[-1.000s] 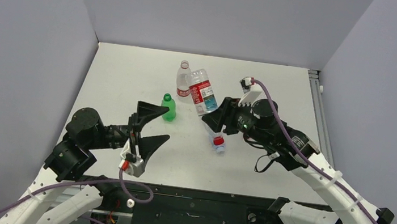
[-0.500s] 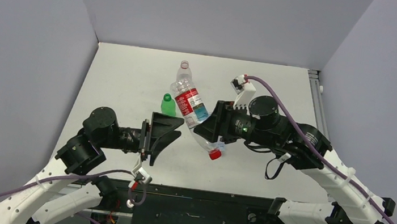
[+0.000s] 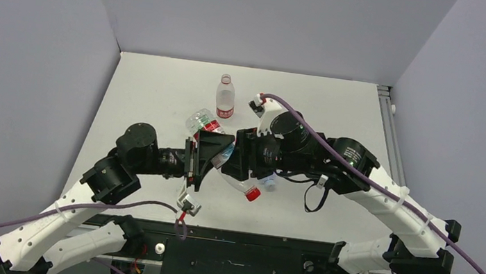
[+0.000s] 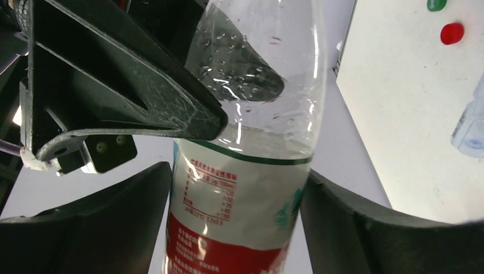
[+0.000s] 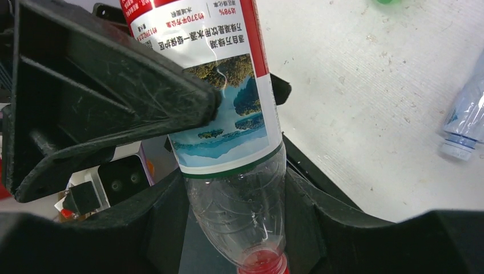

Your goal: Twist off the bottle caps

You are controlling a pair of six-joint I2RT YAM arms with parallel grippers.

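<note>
One sure grip: clamps red-labelled bottle point(image 5: 228, 103) in right gripper point(image 5: 235, 188) above middle of worktop point(image 3: 162, 85); brackets it with left gripper point(image 4: 235, 174), contact unclear. Looks light, thin-walled, crushable; wants gentle hold near red cap point(image 3: 252, 195).

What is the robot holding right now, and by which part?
The right fingers clamp the red-label bottle on its clear shoulder near the red cap. The left fingers flank its label; whether they grip cannot be told.

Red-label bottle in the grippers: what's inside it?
Droplets cling to the inner wall of the red-label bottle's clear shoulder; no pooled liquid shows there. Its label hides the middle; the base is too small to judge.
</note>
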